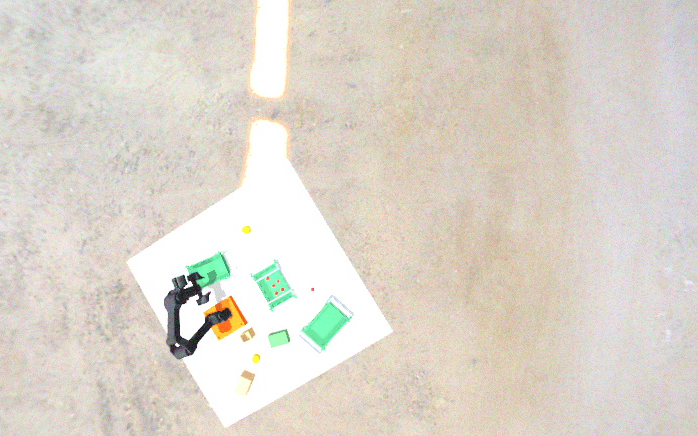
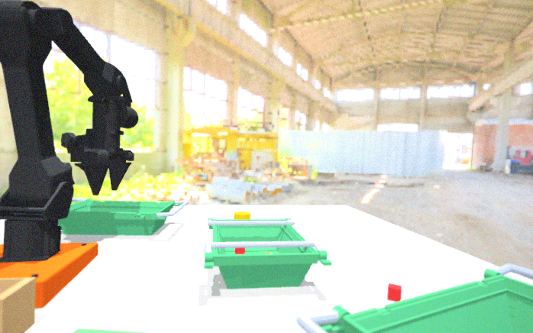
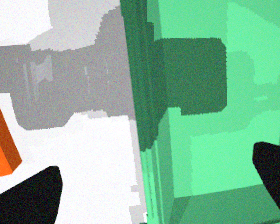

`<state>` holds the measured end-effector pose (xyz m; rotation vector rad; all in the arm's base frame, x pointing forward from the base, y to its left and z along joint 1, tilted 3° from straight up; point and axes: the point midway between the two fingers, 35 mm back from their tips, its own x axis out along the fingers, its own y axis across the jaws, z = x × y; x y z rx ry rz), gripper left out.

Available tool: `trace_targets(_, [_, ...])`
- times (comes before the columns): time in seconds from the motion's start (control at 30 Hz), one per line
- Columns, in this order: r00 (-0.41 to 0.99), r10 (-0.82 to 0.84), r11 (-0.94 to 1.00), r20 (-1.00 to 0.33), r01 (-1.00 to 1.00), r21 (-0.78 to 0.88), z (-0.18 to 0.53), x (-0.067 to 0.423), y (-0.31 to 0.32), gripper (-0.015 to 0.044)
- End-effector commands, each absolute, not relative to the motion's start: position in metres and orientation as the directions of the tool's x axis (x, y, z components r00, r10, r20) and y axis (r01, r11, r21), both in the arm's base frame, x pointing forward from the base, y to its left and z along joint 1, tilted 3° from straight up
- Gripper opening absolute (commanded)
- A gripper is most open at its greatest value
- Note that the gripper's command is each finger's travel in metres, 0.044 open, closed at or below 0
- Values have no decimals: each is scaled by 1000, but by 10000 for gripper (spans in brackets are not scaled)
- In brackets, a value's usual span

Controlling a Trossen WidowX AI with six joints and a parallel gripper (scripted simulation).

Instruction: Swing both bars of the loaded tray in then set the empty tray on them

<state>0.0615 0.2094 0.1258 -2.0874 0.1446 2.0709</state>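
The loaded green tray (image 1: 263, 290) (image 2: 260, 273) stands mid-table with small red blocks (image 1: 275, 285) (image 2: 240, 250) inside. Its two wire bars (image 2: 250, 223) (image 2: 262, 245) lie across its top. The empty green tray (image 1: 211, 265) (image 2: 115, 217) (image 3: 211, 63) lies flat on the table to its left, next to the arm's base. My gripper (image 1: 200, 281) (image 2: 105, 182) (image 3: 157, 164) is open and empty. It hangs a short way above the empty tray, with its fingers on either side of one long wall of the tray.
A larger green tray (image 1: 325, 324) (image 2: 466, 305) with wire bars lies at the near right. A loose red block (image 1: 312, 289) (image 2: 393, 291), yellow discs (image 1: 246, 229) (image 1: 256, 358) (image 2: 241, 214), cardboard boxes (image 1: 247, 334) (image 1: 244, 381) (image 2: 1, 304), a green block (image 1: 278, 338) and the orange arm base (image 2: 66, 258) are on the table.
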Motion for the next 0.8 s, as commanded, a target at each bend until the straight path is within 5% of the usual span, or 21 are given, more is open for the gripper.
trace_targets(0.0, [20, 74, -976, -997, -203, -76, 117, 61, 202, 440])
trace_targets(0.77, [20, 73, -976, -997, -203, -76, 38, 63, 209, 440])
